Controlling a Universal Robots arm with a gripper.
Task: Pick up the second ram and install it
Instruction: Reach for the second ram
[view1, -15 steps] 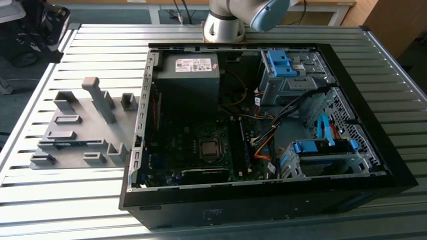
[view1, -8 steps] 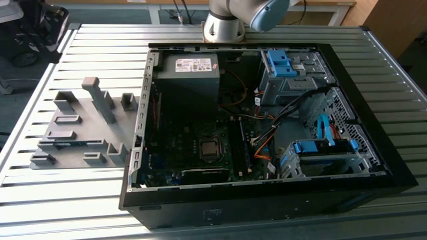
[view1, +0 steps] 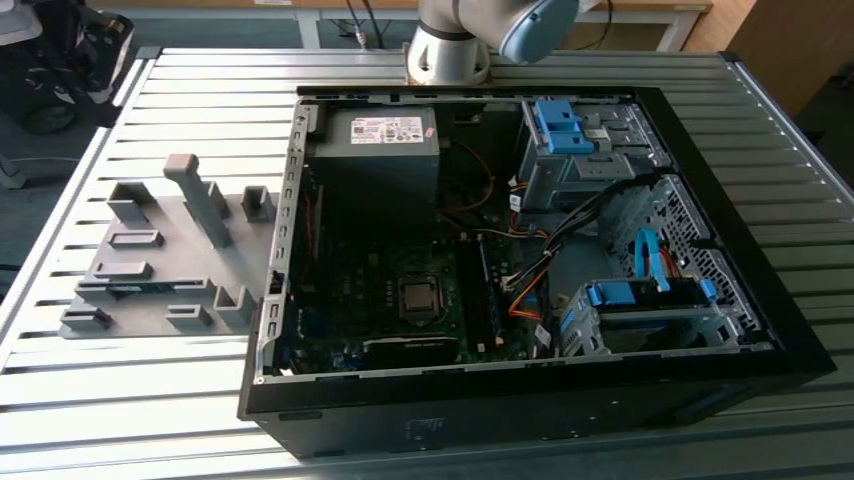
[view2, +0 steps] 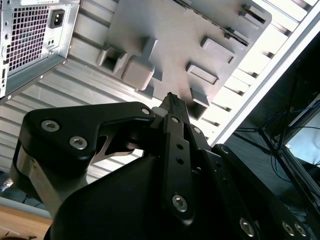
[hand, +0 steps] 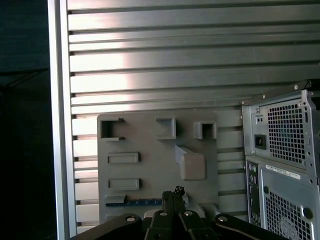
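One stick to track here: the second ram (hand: 134, 202) is sitting in a low slot on the grey tray (hand: 150, 135). It shows as a thin blue-green strip lying flat along one edge. In the exterior view the same strip (view1: 140, 288) sits near the tray's (view1: 160, 235) near side, between the upright blocks. Nothing is touching it.

The gripper (hand: 175, 192) looks closed with nothing in it. Its fingertips (view2: 171, 99) are pinched together into one narrow point in both wrist views. In the first wrist view that point lines up just past one end of the ram, over the tray, but I can't tell how high above it hangs.

The tray lies on a slatted metal table (view1: 200, 80), on the exterior view's left of the computer case (view1: 534, 410). The two sit just beside each other. The case lies on its side with the panel off, so you can see the motherboard (view1: 400, 300), the power supply (view1: 380, 135) at the far end and blue drive brackets (view1: 561, 125) on the exterior view's right. The arm (view1: 447, 45) stands on the table behind the case.
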